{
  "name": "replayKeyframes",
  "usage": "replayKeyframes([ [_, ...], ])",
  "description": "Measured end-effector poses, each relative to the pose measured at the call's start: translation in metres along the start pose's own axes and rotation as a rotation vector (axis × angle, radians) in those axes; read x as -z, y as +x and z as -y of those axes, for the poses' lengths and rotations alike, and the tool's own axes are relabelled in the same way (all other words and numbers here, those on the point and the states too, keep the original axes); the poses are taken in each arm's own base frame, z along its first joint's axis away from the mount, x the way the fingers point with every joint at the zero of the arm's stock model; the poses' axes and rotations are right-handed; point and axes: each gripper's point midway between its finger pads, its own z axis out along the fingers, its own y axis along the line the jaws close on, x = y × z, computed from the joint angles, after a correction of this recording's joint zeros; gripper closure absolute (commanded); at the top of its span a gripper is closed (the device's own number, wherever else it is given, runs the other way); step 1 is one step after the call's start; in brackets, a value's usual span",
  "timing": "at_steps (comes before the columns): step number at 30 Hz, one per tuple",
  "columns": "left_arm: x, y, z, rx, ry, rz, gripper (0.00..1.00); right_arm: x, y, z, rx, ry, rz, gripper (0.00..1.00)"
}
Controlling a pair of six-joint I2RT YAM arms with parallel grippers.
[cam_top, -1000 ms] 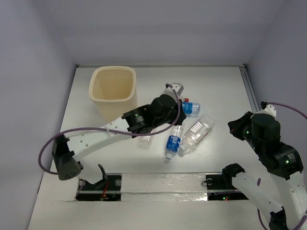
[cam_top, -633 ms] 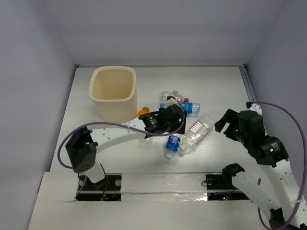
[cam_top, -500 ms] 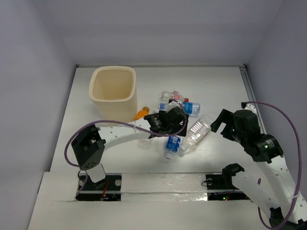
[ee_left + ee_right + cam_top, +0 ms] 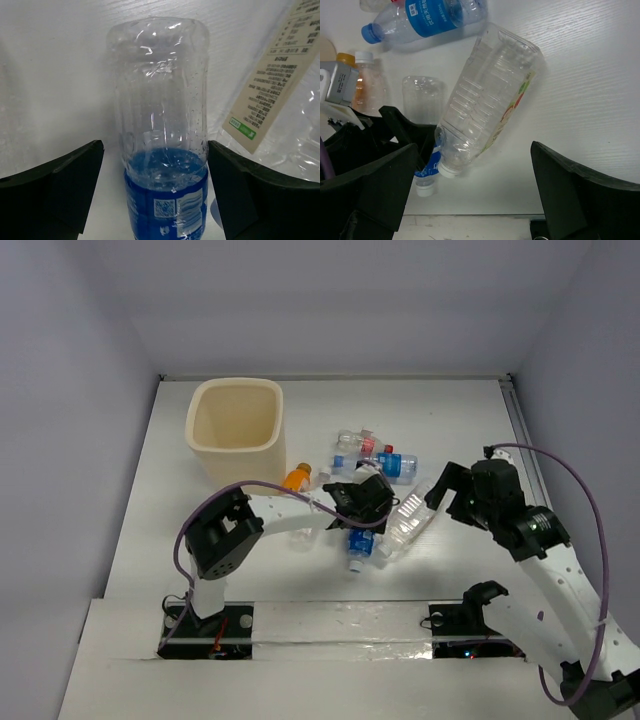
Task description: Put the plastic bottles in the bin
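On your white table (image 4: 450,420), the bottles (image 4: 385,465) lie right of the bin (image 4: 235,452). Your left gripper (image 4: 155,150) is spread wide around a blue-label bottle (image 4: 160,100), not touching. Your right gripper (image 4: 474,150) is spread wide near a clear bottle (image 4: 492,90).

Light: you have bright, even overhead light | Shadows: soft, faint | Glare: small glints on clear bottle (image 4: 157,75) | Focus: sharp throughout

Overhead; wrist views close, perhaps sharing bottle (image 4: 160,125)
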Motion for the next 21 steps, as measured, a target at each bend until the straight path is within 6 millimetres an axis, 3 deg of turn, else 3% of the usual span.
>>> replayKeyframes([
  [3, -0.008, -0.003, -0.003, 0.015, -0.001, 0.0, 0.37, -0.01, 0.005, -0.003, 0.004, 0.0, -0.03, 0.0],
  [4, -0.01, -0.005, -0.004, 0.022, 0.001, 0.004, 0.51, -0.014, 0.006, -0.004, 0.006, 0.004, -0.042, 0.0],
  [7, -0.012, -0.014, -0.004, 0.04, 0.014, 0.023, 0.66, -0.029, 0.012, -0.004, 0.012, 0.032, -0.077, 0.0],
  [13, -0.003, -0.024, 0.001, 0.055, 0.05, 0.046, 0.75, -0.055, 0.027, 0.001, 0.026, 0.096, -0.156, 0.0],
  [16, 0.024, -0.039, 0.006, 0.071, 0.1, 0.085, 0.76, -0.065, 0.029, 0.0, 0.022, 0.11, -0.172, 0.0],
  [21, 0.101, -0.087, 0.016, 0.114, 0.226, 0.236, 0.76, -0.082, 0.035, 0.0, 0.009, 0.139, -0.206, 0.0],
])
